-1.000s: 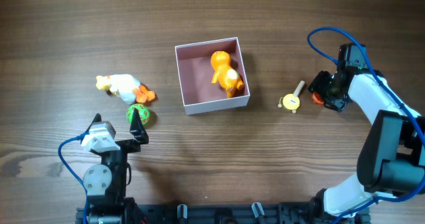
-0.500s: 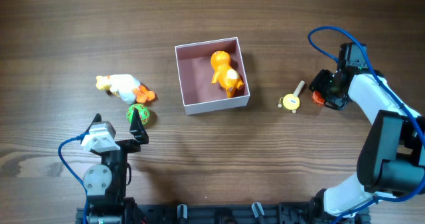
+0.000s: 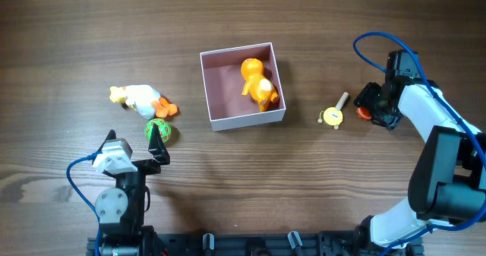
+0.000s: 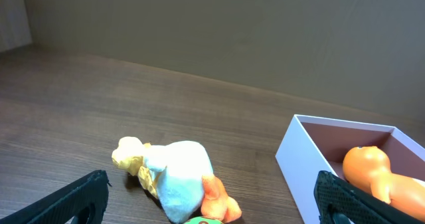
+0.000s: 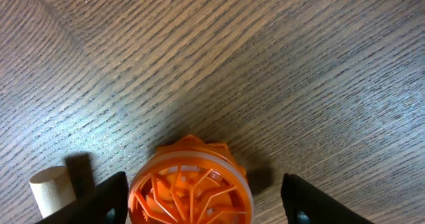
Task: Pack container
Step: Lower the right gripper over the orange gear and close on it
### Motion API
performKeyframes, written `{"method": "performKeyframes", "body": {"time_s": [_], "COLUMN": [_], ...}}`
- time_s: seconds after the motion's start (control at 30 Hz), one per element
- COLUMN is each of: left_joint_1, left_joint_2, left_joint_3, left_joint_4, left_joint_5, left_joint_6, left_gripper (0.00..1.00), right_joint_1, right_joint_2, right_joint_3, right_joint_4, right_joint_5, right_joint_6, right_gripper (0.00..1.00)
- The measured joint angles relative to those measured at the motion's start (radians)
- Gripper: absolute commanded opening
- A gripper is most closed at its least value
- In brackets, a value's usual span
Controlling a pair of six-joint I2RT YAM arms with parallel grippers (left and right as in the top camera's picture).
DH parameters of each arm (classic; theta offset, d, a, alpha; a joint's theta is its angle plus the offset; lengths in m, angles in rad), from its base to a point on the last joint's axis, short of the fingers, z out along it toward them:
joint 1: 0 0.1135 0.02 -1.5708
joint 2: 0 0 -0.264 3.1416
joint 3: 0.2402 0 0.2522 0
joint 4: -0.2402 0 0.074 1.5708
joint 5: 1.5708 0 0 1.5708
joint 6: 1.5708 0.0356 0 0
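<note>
One container (image 3: pixel 225 85) sits mid-table, with one orange toy (image 3: pixel 258 81) lying inside against its right wall. Left of it are one white duck (image 3: pixel 140 99) and one green ball (image 3: pixel 158 131), just beside each other. To the right is one yellow disc on a wooden peg (image 3: pixel 332 115). The right gripper (image 5: pixel 199 207) reaches in low, fingers apart astride one orange ribbed wheel (image 5: pixel 189 177). The left gripper (image 4: pixel 212 204) sits near the table's edge, fingers wide apart, holding nothing.

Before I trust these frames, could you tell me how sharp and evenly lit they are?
Overhead: sharp, evenly lit, no glare on the container. Left wrist: the white duck is crisp, the wall behind featureless. Right wrist: crisp wood grain, the orange wheel casting a faint shadow.
</note>
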Motion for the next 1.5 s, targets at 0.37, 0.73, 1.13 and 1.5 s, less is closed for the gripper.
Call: {"method": "performKeyframes", "body": {"time_s": [0.37, 0.73, 1.13, 1.5], "left_joint_1": [0.0, 0.0, 0.0, 0.0], "left_joint_2": [0.0, 0.0, 0.0, 0.0], "left_joint_3": [0.0, 0.0, 0.0, 0.0], "left_joint_4": [0.0, 0.0, 0.0, 0.0], "left_joint_5": [0.0, 0.0, 0.0, 0.0], "left_joint_6": [0.0, 0.0, 0.0, 0.0], "left_gripper": [1.0, 1.0, 1.0, 1.0], "right_joint_1": [0.0, 0.0, 0.0, 0.0], "right_joint_2": [0.018, 0.028, 0.028, 0.028], "right_joint_3": [0.0, 0.0, 0.047, 0.051], "right_joint_4": [0.019, 0.018, -0.014, -0.052], "right_joint_5": [0.004, 0.007, 0.003, 0.003], "right_joint_6": [0.0, 0.003, -0.021, -0.05], "right_gripper": [0.74, 0.66, 0.59, 0.7]}}
